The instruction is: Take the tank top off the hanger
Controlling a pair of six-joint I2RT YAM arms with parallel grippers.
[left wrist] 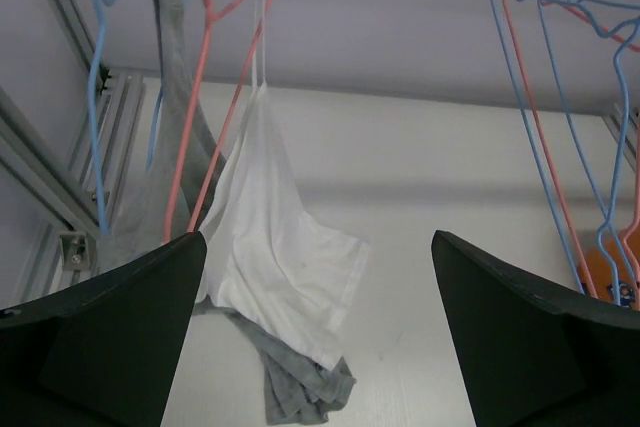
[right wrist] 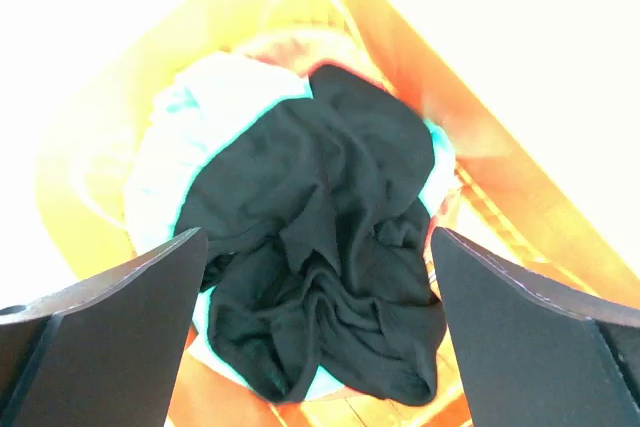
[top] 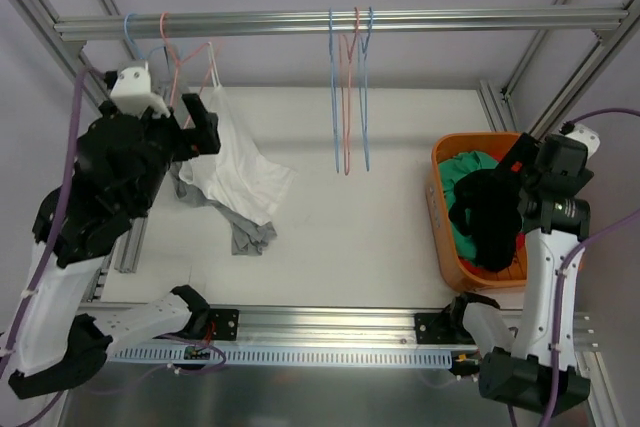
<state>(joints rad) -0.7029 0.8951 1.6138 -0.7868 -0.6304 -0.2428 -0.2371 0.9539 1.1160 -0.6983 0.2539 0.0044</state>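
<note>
Tank top [left wrist: 280,247], white, hangs by its thin straps from the pink hanger [left wrist: 212,97] on the rail [top: 450,19], dead ahead of the left claw [left wrist: 318,239] and a little above it. Its lower part sags onto the table [top: 350,247] just beyond the fingertips. Left claw: released, fingers spread wide, nothing between them, not touching the cloth as far as I can see. Grey garment [left wrist: 300,387] hangs just left of the tank top beside a blue hanger [left wrist: 95,97], and its end lies on the table under the white hem. Three more hangers [top: 348,97] hang along the rail, off to that claw's right. Right claw [right wrist: 318,237]: also released, fingers wide, poised over the orange basket [right wrist: 520,217]. Black garment [right wrist: 320,267] lies crumpled directly below it on pale teal cloth [right wrist: 170,147], apart from both fingers.
</note>
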